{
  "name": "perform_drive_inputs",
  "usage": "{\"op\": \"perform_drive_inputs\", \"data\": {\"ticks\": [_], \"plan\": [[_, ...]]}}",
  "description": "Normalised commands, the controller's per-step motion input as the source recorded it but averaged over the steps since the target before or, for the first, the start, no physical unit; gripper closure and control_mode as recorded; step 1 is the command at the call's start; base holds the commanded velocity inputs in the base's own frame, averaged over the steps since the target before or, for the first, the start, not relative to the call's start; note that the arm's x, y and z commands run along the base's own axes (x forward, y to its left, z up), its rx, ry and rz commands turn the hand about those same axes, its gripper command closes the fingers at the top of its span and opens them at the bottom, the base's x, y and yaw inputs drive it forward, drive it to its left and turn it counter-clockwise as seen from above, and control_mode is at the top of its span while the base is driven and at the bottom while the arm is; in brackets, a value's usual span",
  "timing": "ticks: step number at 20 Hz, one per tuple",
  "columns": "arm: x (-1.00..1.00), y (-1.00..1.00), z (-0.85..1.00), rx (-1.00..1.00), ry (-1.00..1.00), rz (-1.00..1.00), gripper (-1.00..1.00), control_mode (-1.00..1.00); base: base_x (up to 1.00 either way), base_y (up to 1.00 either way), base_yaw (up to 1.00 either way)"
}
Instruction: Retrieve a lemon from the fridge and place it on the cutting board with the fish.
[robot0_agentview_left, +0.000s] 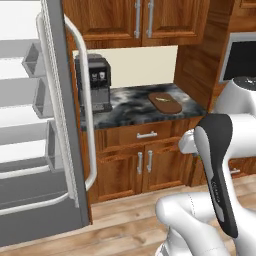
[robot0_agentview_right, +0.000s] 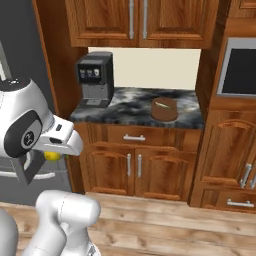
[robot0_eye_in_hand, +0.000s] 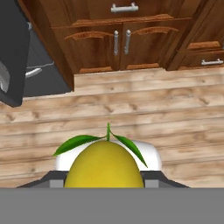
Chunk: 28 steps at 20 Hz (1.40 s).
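Observation:
My gripper is shut on the lemon, a bright yellow fruit with green leaves that sits low in the hand view, above the wooden floor. From the right base view the lemon peeks out yellow under the white hand, beside the fridge. The fridge stands open at the left, its white shelves showing behind the grey door with its long handle. On the marble counter lies the reddish-brown cutting board, with the thin pale fish on top.
A black coffee machine stands at the counter's left end. Wooden cabinets with metal handles run under the counter, and upper cabinets hang above. A dark oven panel sits at the right. Wooden floor lies in front.

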Motion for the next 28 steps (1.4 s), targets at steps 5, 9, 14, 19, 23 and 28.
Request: {"op": "perform_drive_inputs", "data": {"ticks": [5,9,14,19,23,28], "plan": [[0.00,0.00,0.00,0.00,0.00,0.00,1.00,1.00,0.57,-0.58,0.00],[0.00,0.00,0.00,0.00,0.00,0.00,1.00,1.00,0.81,-0.41,0.02],[0.00,0.00,0.00,0.00,0.00,0.00,1.00,1.00,0.84,-0.35,0.02],[0.00,0.00,0.00,0.00,0.00,0.00,1.00,1.00,0.68,-0.45,0.05],[0.00,0.00,0.00,0.00,0.00,0.00,1.00,1.00,0.44,-0.37,0.03],[0.00,0.00,0.00,0.00,0.00,0.00,1.00,1.00,0.28,-0.18,0.00]]}}
